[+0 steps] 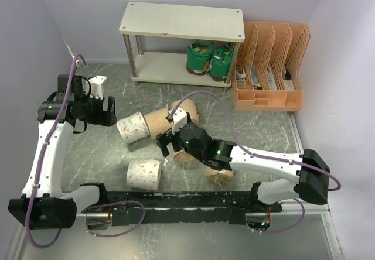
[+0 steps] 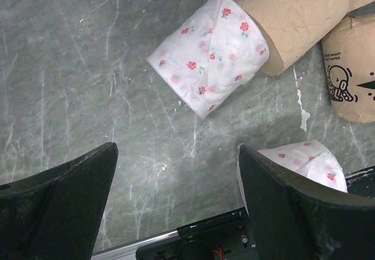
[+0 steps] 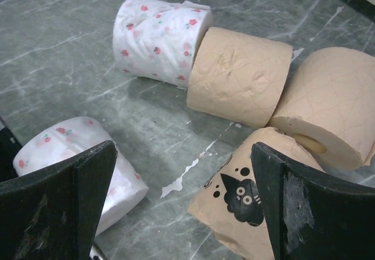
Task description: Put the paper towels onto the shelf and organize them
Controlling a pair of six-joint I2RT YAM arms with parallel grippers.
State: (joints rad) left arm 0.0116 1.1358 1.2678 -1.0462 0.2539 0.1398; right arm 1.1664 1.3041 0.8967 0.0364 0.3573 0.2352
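The cream shelf stands at the back; two green-wrapped rolls sit on its lower board. On the table lie a white patterned roll, a bare tan roll touching it, a second bare tan roll, a second white patterned roll, and a tan wrapped roll. Another wrapped roll lies by the right arm. My left gripper is open and empty, left of the white roll. My right gripper is open above the wrapped roll.
An orange perforated file organizer stands right of the shelf, close to its leg. A white bracket of the arm sits behind the left gripper. Walls close in on the left, back and right. The black base rail runs along the near edge.
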